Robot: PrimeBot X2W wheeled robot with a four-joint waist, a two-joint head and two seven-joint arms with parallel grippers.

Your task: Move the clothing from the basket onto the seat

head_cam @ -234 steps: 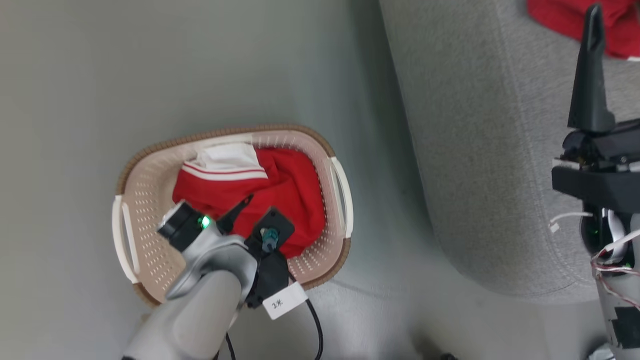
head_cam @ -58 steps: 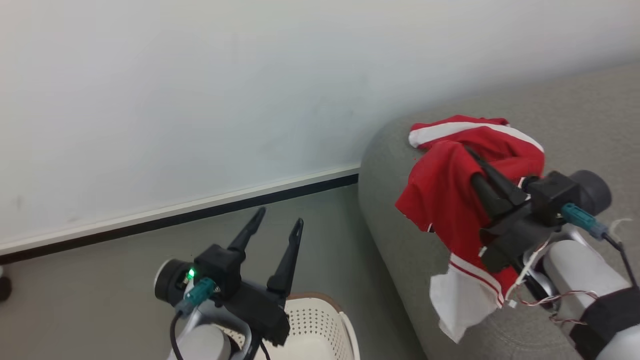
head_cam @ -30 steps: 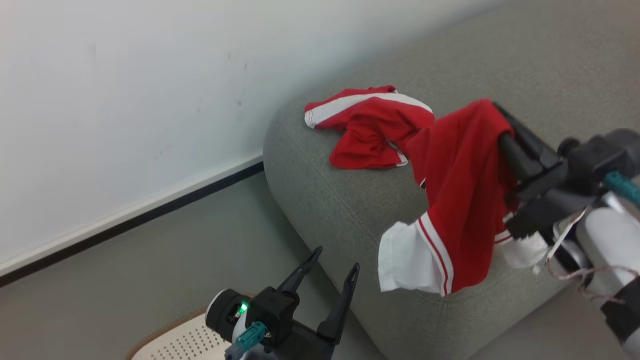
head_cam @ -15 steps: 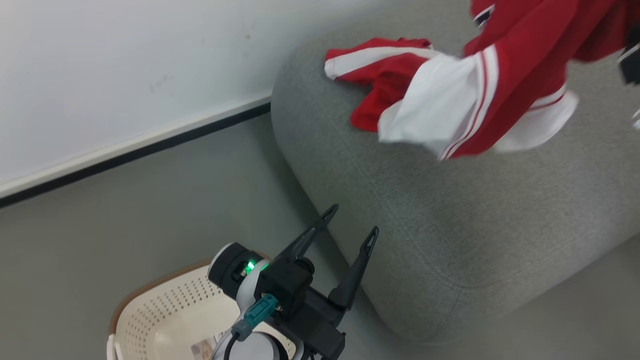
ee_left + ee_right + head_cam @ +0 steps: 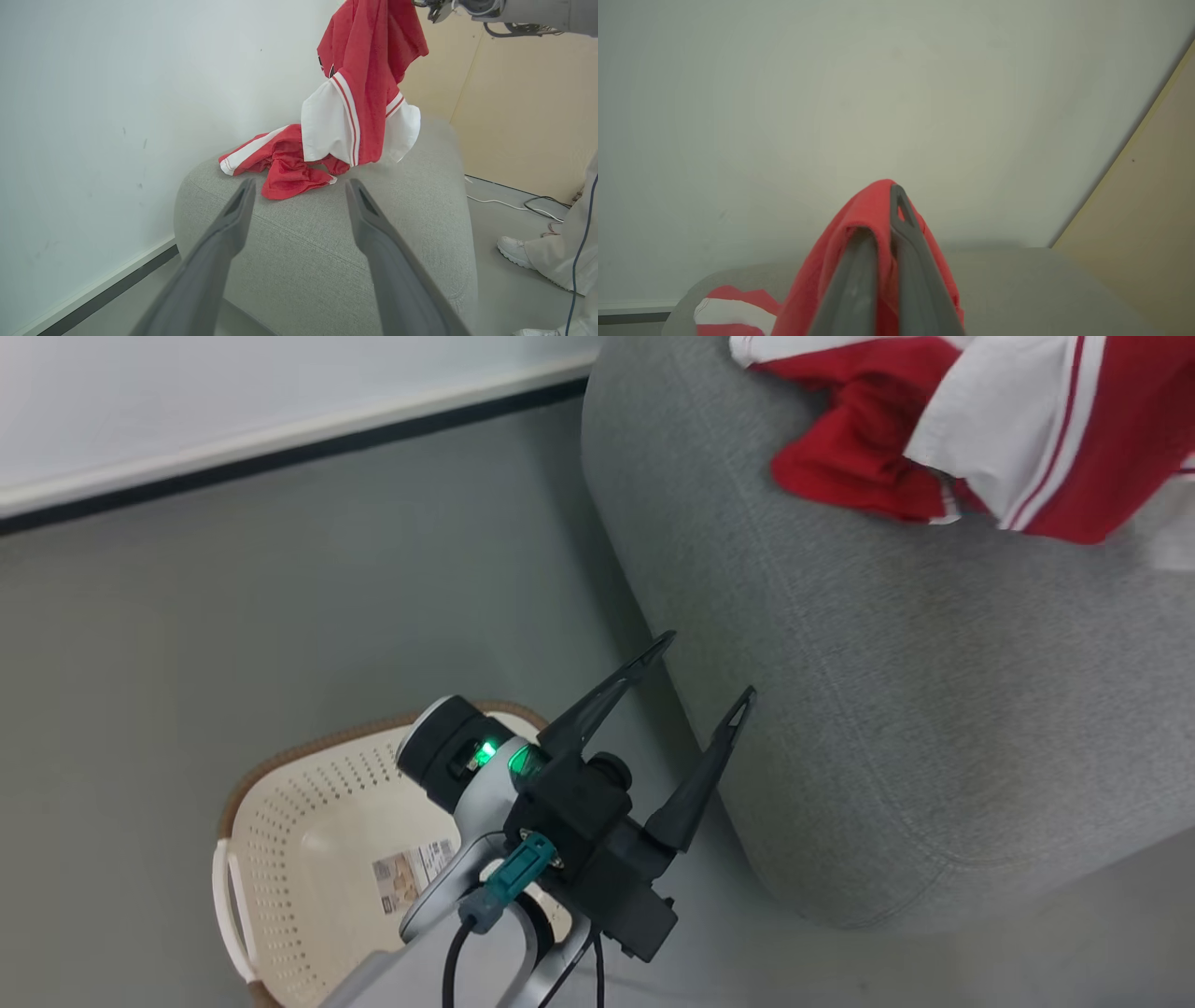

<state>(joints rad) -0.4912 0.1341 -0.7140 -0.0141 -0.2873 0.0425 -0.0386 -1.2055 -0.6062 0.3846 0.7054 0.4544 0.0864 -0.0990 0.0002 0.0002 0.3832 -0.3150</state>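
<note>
Grey seat [image 5: 934, 709] against white wall [image 5: 93, 116]; basket [image 5: 280, 821] at lower left.
Hanging from clamped right gripper [image 5: 880, 210], clothing [image 5: 369, 70], long axis vertical, white hem down; left gripper [image 5: 707, 665] spread wide, holding nothing.

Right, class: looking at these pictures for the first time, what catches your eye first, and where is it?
A red garment with white striped trim dangles from the shut right hand over the light-grey fabric seat cushion, where a second crumpled red garment already lies. On the floor beside it, the cream perforated plastic basket stands empty of clothing, the open left hand near it.
</note>
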